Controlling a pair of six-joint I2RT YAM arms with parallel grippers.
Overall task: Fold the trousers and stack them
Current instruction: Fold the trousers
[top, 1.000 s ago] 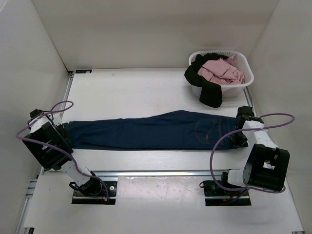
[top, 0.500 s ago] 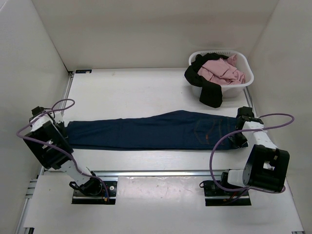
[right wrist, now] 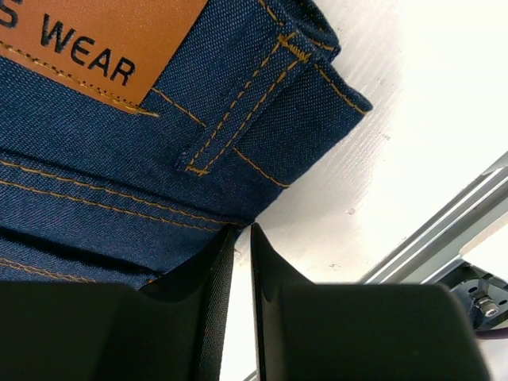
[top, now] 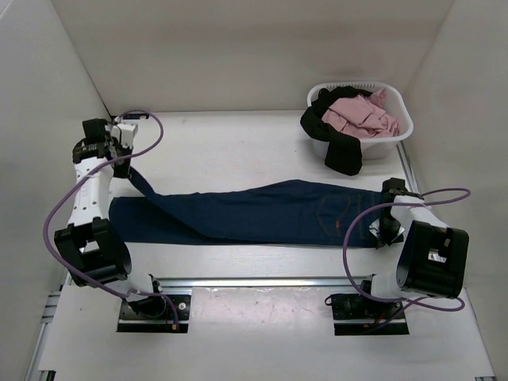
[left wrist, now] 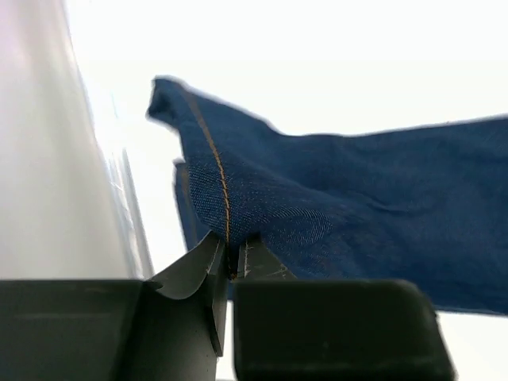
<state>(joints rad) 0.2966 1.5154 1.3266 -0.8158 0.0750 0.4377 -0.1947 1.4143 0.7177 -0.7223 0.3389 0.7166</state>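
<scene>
Dark navy denim trousers (top: 262,214) lie stretched lengthwise across the white table (top: 230,143), with one leg raised at the left end.

The left gripper (left wrist: 232,260) is clamped tight on a leg hem, holding that leg up toward the far-left corner while the other leg lies flat; the right gripper (right wrist: 242,238) sits at the waistband edge below the tan leather patch (right wrist: 103,40), its jaws nearly together with a thin slit, and whether cloth is pinched cannot be told; plain black trousers (top: 341,151) hang over the front of the white plastic laundry basket (top: 406,127) at the far right; crumpled pink cloth (top: 361,115) fills the basket.
</scene>
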